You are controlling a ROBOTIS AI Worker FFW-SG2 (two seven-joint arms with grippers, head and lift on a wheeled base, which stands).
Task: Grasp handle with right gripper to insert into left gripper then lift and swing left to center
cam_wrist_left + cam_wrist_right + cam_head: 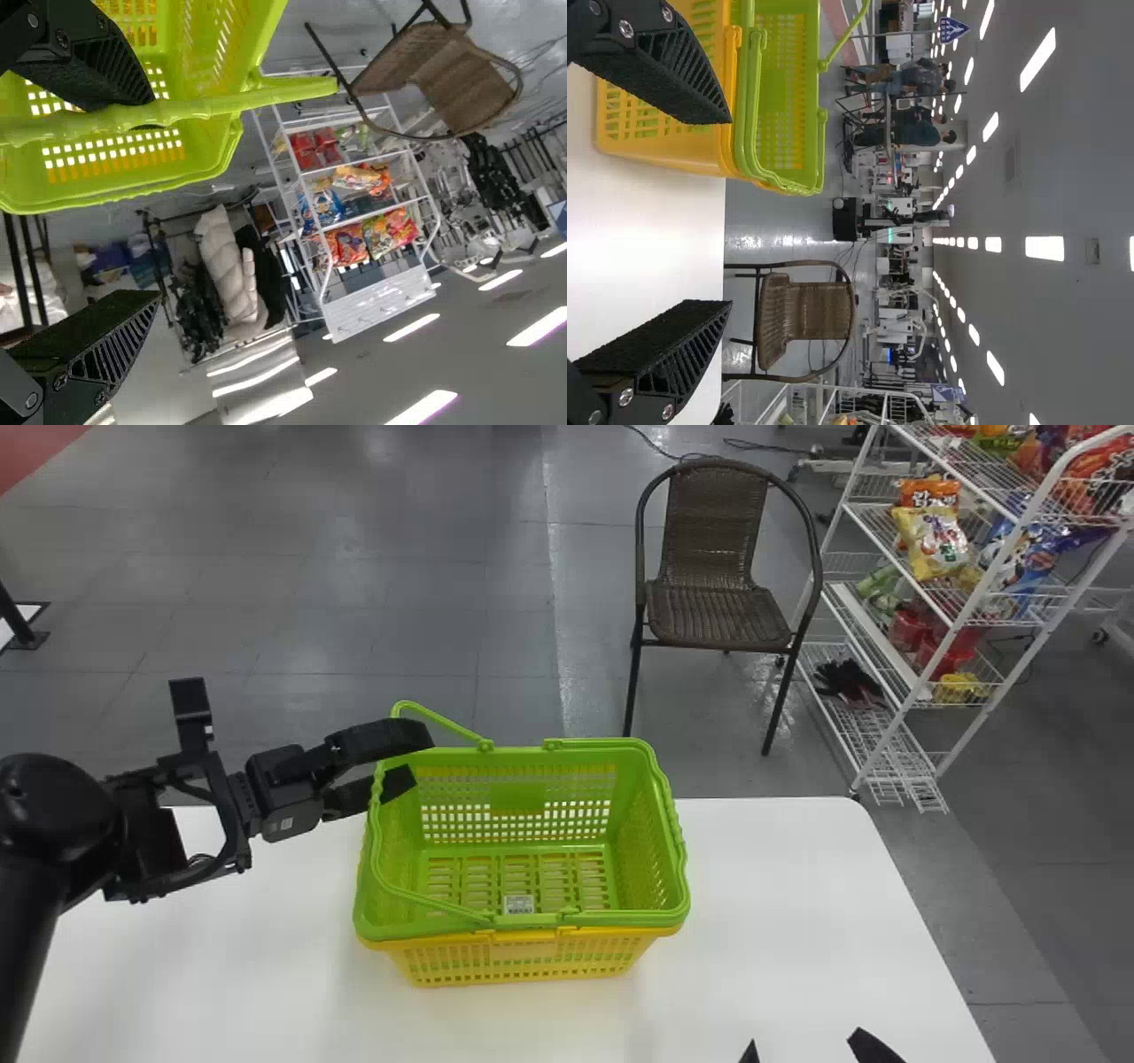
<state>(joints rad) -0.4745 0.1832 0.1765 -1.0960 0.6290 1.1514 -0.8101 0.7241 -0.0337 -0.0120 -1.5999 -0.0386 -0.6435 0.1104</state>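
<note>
The green basket (651,850) sits nested in the yellow basket (532,962) on the white bench (780,921), its open top facing up and a small white label (518,904) on its floor. One handle (375,837) of the green basket is tilted out over its left end; the other handle (668,806) lies along the rim at the right end.

The left gripper (417,757) is at the left end of the green basket, its fingers spread, with the raised handle between them. In the left wrist view, that handle crosses close beside one finger (84,66) and well apart from the other finger (93,350); whether it touches the nearer one I cannot tell.

The right gripper (805,1043) is over the near edge of the head view, right of the baskets and well apart from them. Its fingers are spread too, with nothing held between them.

Beyond the bench, a brown woven chair (718,615) stands on the grey floor (372,602). To the right of the chair is a white wire rack (873,640) with bagged snacks (936,540) on its shelves.
</note>
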